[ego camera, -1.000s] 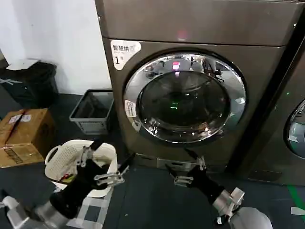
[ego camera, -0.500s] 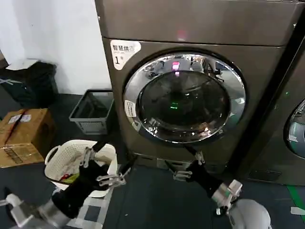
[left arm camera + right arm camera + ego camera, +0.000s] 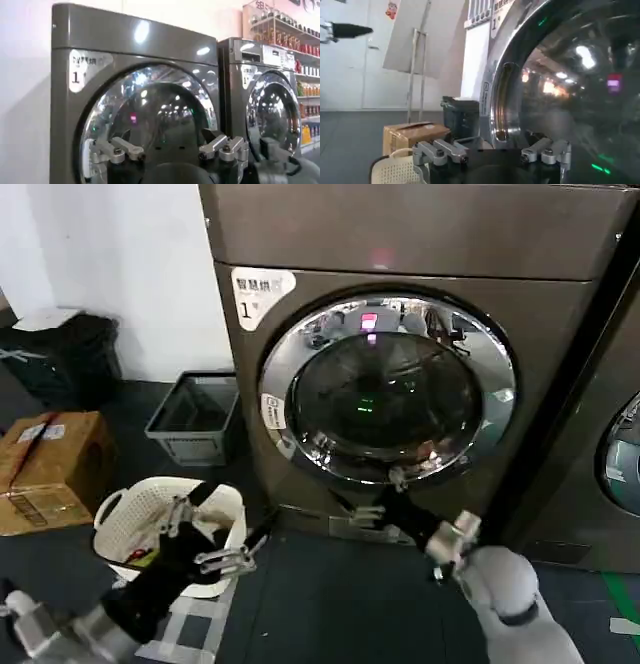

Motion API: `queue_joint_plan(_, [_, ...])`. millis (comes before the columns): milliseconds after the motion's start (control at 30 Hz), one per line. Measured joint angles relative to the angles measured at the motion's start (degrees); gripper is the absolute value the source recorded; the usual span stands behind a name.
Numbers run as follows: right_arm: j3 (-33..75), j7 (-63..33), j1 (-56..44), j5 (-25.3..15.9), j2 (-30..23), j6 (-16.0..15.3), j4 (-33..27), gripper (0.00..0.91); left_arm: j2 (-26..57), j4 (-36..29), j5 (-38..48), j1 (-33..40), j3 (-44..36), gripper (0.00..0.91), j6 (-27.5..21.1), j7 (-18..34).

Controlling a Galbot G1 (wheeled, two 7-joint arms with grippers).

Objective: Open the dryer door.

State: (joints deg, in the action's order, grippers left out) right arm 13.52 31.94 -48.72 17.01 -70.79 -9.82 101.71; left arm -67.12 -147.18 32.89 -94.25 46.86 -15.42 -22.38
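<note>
The dryer [image 3: 560, 314] is a bronze-grey front loader with a white sticker marked "1" [image 3: 262, 292]. Its dryer door [image 3: 387, 389], a chrome ring round dark glass, lies flat against the front. My right gripper [image 3: 378, 496] is open just below the door's lower rim, close to the chrome, with nothing between its fingers. The right wrist view shows the chrome ring [image 3: 501, 100] directly ahead of that gripper [image 3: 492, 152]. My left gripper [image 3: 212, 532] hangs open and empty over the white basket, low at the left. In the left wrist view, that gripper [image 3: 170, 150] faces the door [image 3: 150, 115] from farther off.
On the floor at the left are a white laundry basket [image 3: 125, 519], a grey crate [image 3: 195, 416], a cardboard box [image 3: 50, 469] and a black bin [image 3: 70, 354]. A neighbouring dark machine [image 3: 615, 454] stands right beside the dryer on the right.
My right gripper has risen from the floor area and moved left and forward to the door's lower rim. The left arm has barely shifted. The door has not moved.
</note>
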Motion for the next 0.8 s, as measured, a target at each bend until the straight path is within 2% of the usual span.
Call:
queue_joint_plan(267, [-4.5,-0.6,7.5,-1.1,-2.8,0.4,-6.9,0.907,-0.3,0.0,0.2,-0.1,0.0,0.907,0.2,-0.1])
queue_joint_plan(333, [-5.4,-0.2,9.2,-2.5,-3.5,0.5,-8.3,0.907,-0.4,0.0,0.2,-0.1,0.0,0.907,0.2,-0.2])
queue_joint_plan(800, [-8.6,-0.4,16.0,-3.8,-7.8,1.2,-15.1,0.907,-0.2,0.0,-0.1,0.6,0.1,0.907,0.2,-0.1])
